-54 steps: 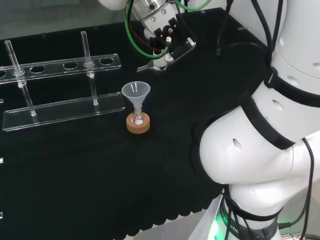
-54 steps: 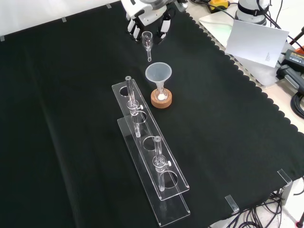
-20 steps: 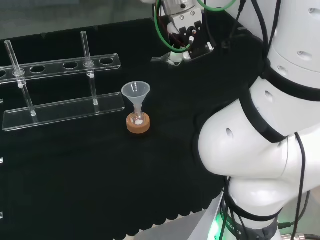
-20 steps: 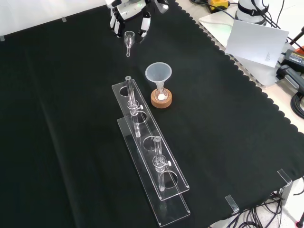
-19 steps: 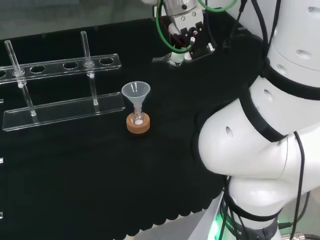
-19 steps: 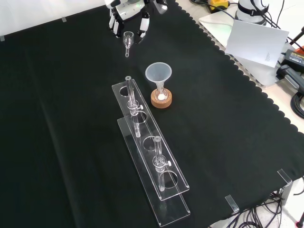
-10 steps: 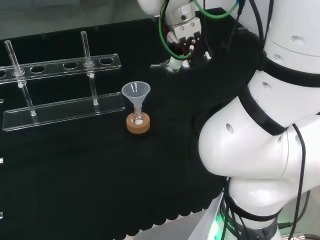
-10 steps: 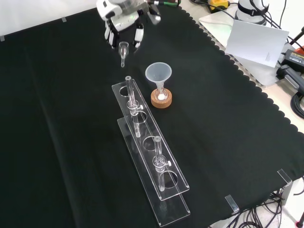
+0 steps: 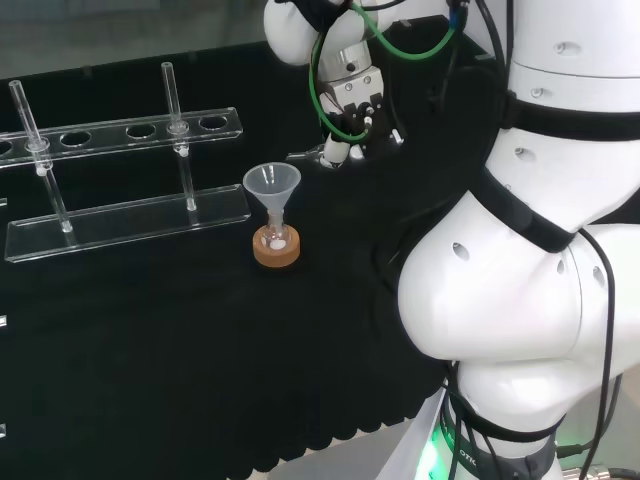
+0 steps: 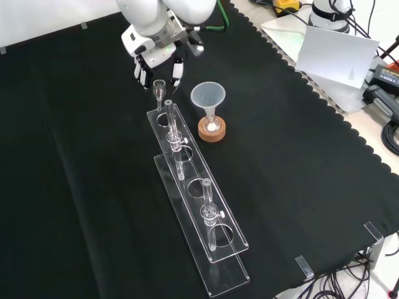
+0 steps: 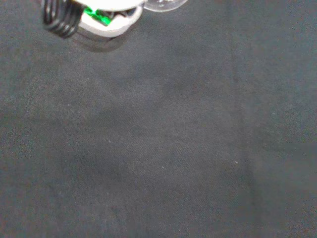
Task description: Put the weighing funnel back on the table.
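hand (image 10: 154, 55) pinching the weighing funnel (image 10: 159, 88) stem-down, looks clear of the cloth (image 10: 75, 156) just beyond the far end of the rack (image 10: 189, 163), left of the funnel (image 10: 207, 94) in front view; not set down yet, 2 steps left: lower, release.

Arm links (image 9: 500, 330): large, glossy white shells, rounded and bulbous, one swelling into the next.
Joint bands (image 9: 533, 228): black rings where the white shells meet.
Recesses (image 9: 473, 288): small dark round holes dotted over the shells.
Cables (image 9: 330, 70): green loops near the wrist, thin black leads beside them.
Wrist plate (image 9: 357, 112): pale silver-grey, flat-sided, with small dark holes.
Hand (image 10: 157, 53): white shell at the palm — fingers (image 10: 177, 70) in black and white.
Base (image 9: 437, 455): green glow low on the column, black wires alongside.
Coiled lead (image 11: 59, 17): black ribbed loop against a white rounded part, a glint of green within.
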